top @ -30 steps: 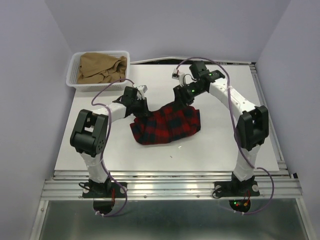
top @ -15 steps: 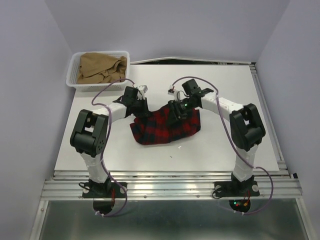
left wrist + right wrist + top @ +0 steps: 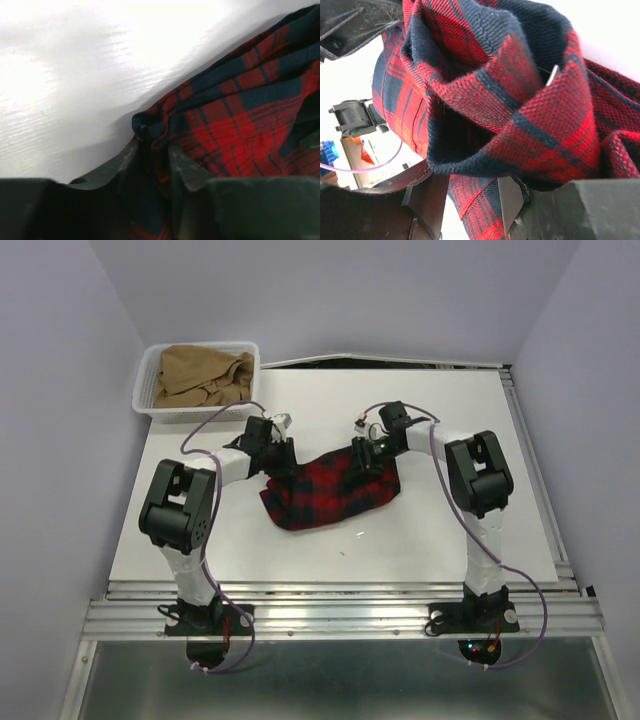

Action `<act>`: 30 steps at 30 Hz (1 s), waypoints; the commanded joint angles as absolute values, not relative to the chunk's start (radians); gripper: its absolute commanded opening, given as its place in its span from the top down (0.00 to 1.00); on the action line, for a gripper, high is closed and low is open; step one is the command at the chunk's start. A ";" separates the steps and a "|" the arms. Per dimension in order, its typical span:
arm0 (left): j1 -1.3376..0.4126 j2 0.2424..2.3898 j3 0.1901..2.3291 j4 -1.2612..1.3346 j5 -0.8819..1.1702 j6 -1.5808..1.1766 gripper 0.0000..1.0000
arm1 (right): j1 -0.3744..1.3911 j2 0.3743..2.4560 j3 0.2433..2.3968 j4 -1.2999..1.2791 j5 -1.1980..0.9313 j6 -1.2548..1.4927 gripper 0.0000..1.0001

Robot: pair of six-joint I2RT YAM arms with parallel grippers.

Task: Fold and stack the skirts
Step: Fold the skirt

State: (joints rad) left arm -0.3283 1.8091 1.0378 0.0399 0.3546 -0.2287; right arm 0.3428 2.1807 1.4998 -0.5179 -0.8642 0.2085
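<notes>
The red-and-navy tartan skirt (image 3: 330,488) lies bunched in the middle of the white table (image 3: 450,530). My left gripper (image 3: 283,458) is opening at its left back edge; the left wrist view shows the plaid fold (image 3: 235,120) still between the jaws (image 3: 152,152), low over the table. My right gripper (image 3: 366,456) is at the skirt's right back edge, and the right wrist view shows plaid cloth (image 3: 520,100) bunched over and between its jaws (image 3: 470,200). The tan-brown skirt (image 3: 200,375) lies crumpled in the basket.
The white mesh basket (image 3: 146,410) stands at the table's back left corner. Purple cables loop over both arms. The table's right edge has a metal rail (image 3: 545,510). Grey walls close in the left, back and right.
My right gripper has come down and forward onto the skirt's right back edge. The right arm has folded lower. My left gripper has barely moved.
</notes>
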 commanded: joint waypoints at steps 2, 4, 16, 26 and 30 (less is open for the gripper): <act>-0.319 1.740 1.005 0.028 0.406 -0.212 0.54 | 0.339 2.266 1.545 -0.541 -0.574 0.101 0.53; -0.313 1.726 1.017 0.014 0.419 -0.201 0.52 | 0.339 2.246 1.530 -0.548 -0.565 0.098 0.52; -0.299 1.477 1.157 -0.037 0.463 -0.045 0.04 | 0.235 2.162 1.446 -0.554 -0.609 0.123 0.49; -0.308 1.429 1.261 -0.115 0.359 0.201 0.12 | 0.245 2.057 1.816 -0.932 -0.773 -0.126 0.30; -0.347 1.561 1.399 -0.179 0.244 0.262 0.21 | 0.245 1.910 1.769 -0.959 -0.763 -0.098 0.31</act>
State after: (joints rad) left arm -0.3141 1.4597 1.2758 -0.1040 0.3546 0.1604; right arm 0.2428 2.0766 1.7676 -0.8505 -0.7731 -0.0612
